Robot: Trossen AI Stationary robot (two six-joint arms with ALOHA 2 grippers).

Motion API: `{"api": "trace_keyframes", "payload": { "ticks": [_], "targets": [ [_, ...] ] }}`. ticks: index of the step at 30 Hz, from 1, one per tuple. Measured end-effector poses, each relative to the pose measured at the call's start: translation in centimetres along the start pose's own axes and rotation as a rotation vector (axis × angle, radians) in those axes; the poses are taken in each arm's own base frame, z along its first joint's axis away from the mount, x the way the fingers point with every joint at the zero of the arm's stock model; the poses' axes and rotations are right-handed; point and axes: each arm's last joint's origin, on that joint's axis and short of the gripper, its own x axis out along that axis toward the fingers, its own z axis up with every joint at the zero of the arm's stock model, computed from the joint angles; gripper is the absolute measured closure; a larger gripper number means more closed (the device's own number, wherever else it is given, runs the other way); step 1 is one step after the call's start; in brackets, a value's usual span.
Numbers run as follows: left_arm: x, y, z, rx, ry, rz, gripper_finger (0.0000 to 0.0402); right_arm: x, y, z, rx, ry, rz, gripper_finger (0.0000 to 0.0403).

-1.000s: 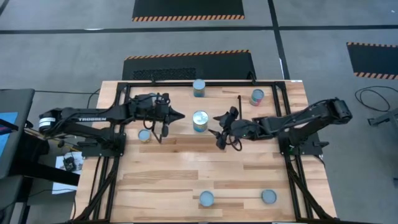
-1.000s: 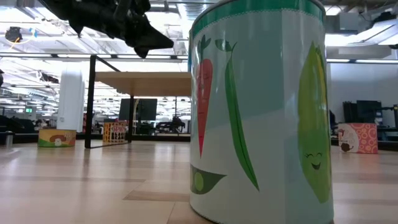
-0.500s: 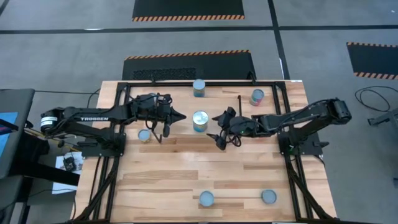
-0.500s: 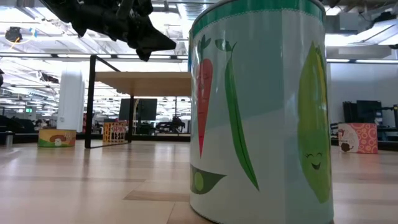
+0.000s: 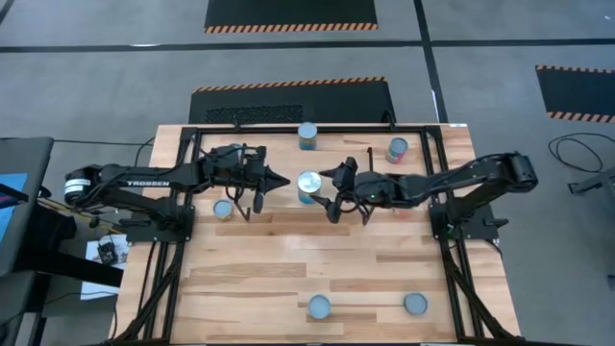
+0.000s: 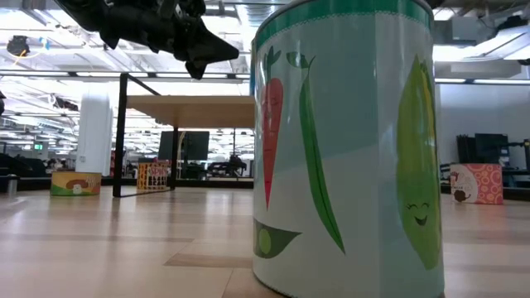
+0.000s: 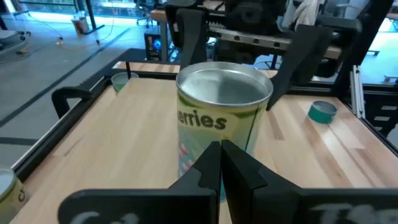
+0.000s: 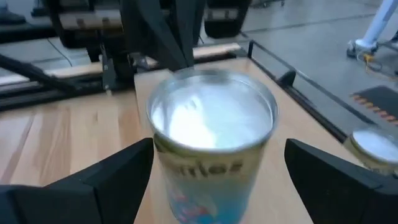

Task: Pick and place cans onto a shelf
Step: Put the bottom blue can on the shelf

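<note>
Wooden planks of the table [image 5: 288, 274] filled the middle of the overhead view, with grey floor around it. Nearest the low camera, one can with a carrot and peas on its label [image 6: 352, 149] filled most of that picture; in the overhead view two cans stood at the near edge, one at about 6 o'clock [image 5: 318, 308] and one at about 5 o'clock [image 5: 415, 304]. Farther in, a small can [image 5: 223, 209] sat at about 9 o'clock, just beside the left arm.

At the table's centre, on the shelf [image 5: 317, 197], stood the berry can [image 5: 309, 185]. The right gripper [image 5: 331, 192] reached in from 3 o'clock with its fingers spread wide, one on each side of the can, apart from its wall as its wrist camera showed [image 8: 211, 134]. The left gripper [image 5: 278, 180] pointed at the same can from 9 o'clock, its fingers pressed together and empty, the tips close to the label without clearly touching [image 7: 221, 168].

Beyond the centre, a can [image 5: 307, 135] stood at 12 o'clock by the far edge, and a red-labelled can [image 5: 397, 150] at about 1 o'clock.
</note>
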Motion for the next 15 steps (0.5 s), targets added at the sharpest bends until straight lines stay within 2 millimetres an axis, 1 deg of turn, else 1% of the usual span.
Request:
{"api": "trace_keyframes", "payload": {
  "ticks": [3, 6, 11, 15],
  "targets": [
    [0.3, 0.1, -0.1, -0.002, -0.006, 0.0, 0.0401, 0.7, 0.0, -0.3, 0.001, -0.007, -0.005, 0.0017],
    [0.9, 0.2, -0.6, -0.012, 0.018, -0.008, 0.0401, 1.0, 0.1, -0.1, -0.018, -0.049, 0.007, 0.0019],
    [1.8, 0.3, -1.0, -0.011, 0.005, -0.027, 0.0401, 1.1, 0.0, 0.3, -0.019, -0.082, 0.044, 0.0019],
    [2.0, 0.4, -1.0, -0.007, -0.012, -0.027, 0.0401, 1.2, -0.3, 0.3, -0.033, -0.081, 0.034, 0.0035]
  ]
}}
